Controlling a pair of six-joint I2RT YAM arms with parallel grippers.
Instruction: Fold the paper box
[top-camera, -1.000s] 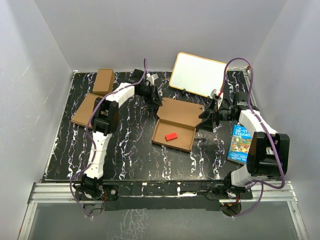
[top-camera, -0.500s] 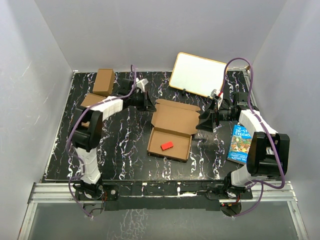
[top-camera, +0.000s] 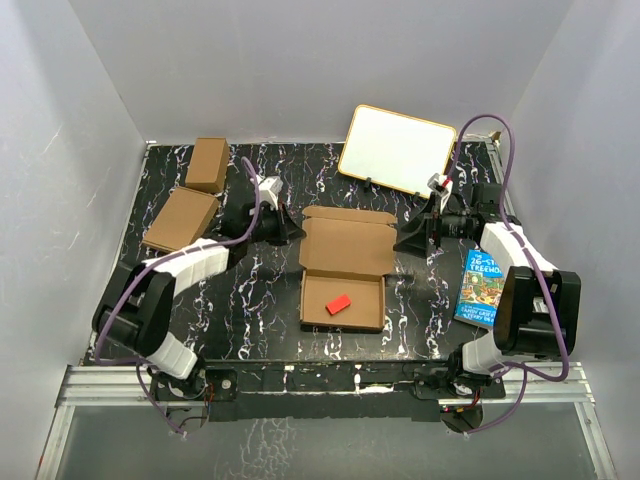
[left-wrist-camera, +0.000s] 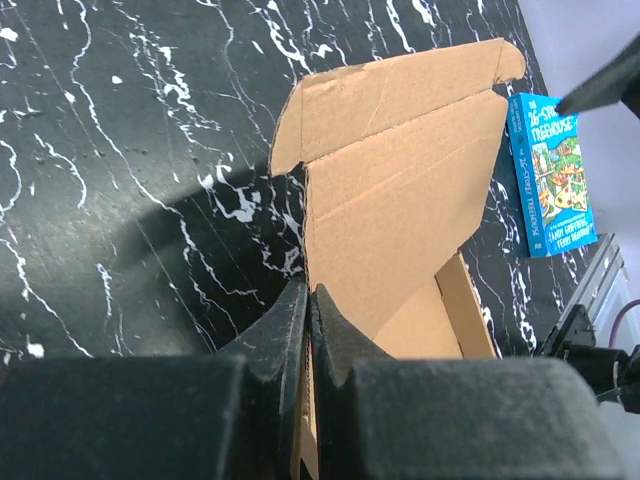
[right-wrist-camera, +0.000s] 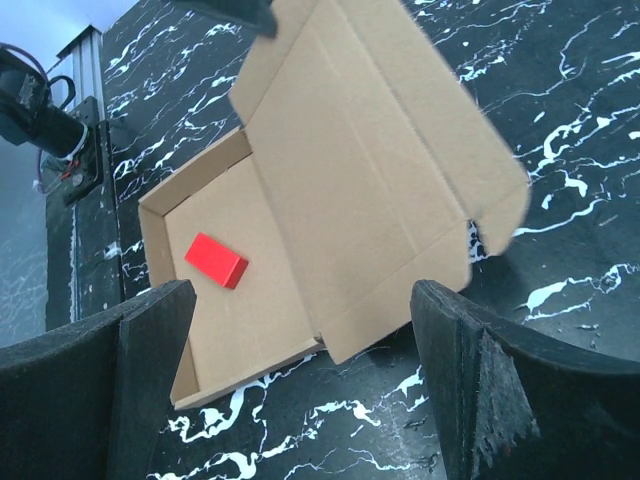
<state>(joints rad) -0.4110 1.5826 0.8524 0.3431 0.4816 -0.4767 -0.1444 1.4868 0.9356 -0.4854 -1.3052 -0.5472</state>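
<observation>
Left wrist view showed my left gripper (left-wrist-camera: 308, 292) pinched on the lid edge of the box (left-wrist-camera: 400, 190), open at mid-table, a red block (top-camera: 339, 304) in its tray. My right gripper (top-camera: 408, 240) stood wide open, empty, beside the lid. I judged lid closing was next: swing it over the tray.

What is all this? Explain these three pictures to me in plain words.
These are two robot arms bolted to a black marbled table. One picture looks down from above; the other two come from cameras on the wrists. On the table are an open paper box with a red block inside, a small brown carton, a bigger brown carton, a whiteboard and a blue book. The left pincer pinches the lid's edge; the right pincer is open near the lid, holding nothing.
</observation>
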